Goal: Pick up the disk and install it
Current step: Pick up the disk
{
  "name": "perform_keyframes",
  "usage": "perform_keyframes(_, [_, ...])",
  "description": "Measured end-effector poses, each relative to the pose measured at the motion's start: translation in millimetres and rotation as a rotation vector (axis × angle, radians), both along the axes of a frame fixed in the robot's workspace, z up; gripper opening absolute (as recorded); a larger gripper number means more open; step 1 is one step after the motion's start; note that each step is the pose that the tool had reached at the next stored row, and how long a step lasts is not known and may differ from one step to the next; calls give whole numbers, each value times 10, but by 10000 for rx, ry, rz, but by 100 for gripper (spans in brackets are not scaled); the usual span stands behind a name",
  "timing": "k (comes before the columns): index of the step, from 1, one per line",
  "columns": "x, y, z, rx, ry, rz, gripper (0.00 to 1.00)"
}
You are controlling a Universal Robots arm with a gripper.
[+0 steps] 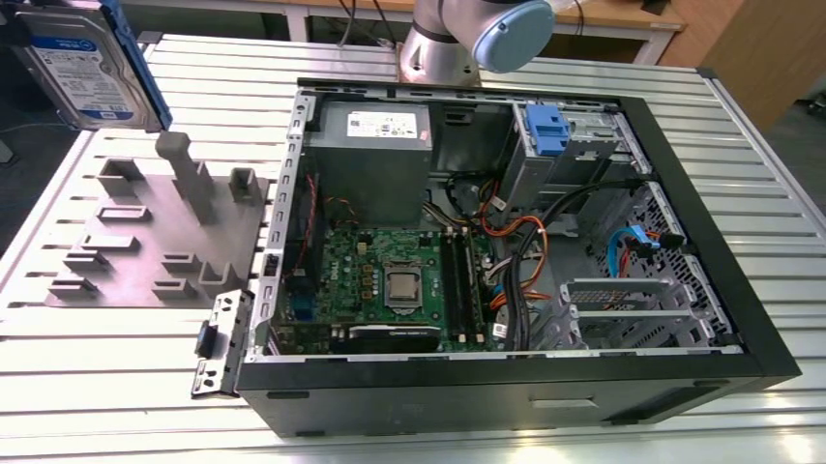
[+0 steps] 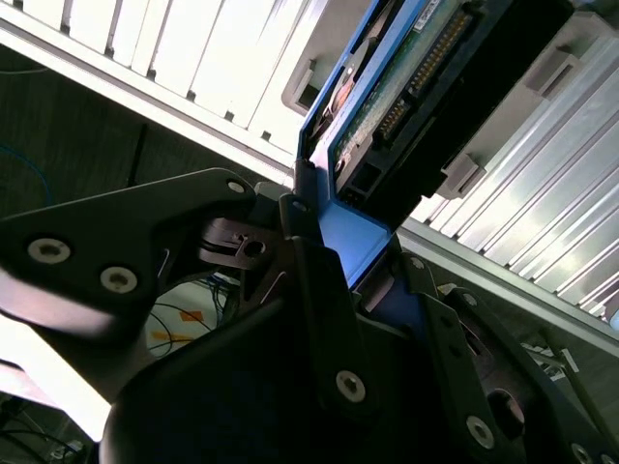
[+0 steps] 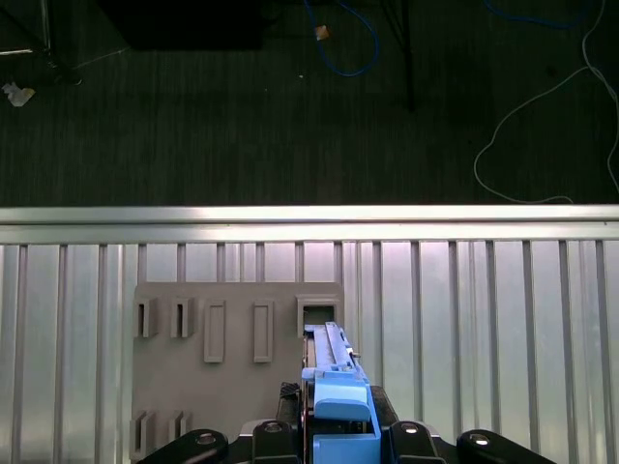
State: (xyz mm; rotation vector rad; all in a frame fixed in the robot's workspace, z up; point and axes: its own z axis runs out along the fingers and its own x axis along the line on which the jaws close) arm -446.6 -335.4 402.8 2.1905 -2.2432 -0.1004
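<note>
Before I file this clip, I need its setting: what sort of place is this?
Probably a robotics lab or assembly workbench: an open computer case lies on a slatted aluminium table beside a grey fixture block, and the tool holds the disk.

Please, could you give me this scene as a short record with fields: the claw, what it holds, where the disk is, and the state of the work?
Held thing: flat silver-metal disk with white-and-blue label in blue plastic carrier
Claw: black claw, shut on the carrier's edge
Disk place: in the air above the grey slotted plastic block, outside the case
Case: open black metal computer case on the ribbed aluminium table
Work: disk picked up, not yet installed
</note>
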Motion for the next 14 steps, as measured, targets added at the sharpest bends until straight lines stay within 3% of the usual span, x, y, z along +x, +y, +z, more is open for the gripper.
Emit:
perform_keyframes(6, [0, 0, 18, -1, 1, 0, 36])
perform_keyframes(14, [0, 0, 141, 0, -1, -1, 36])
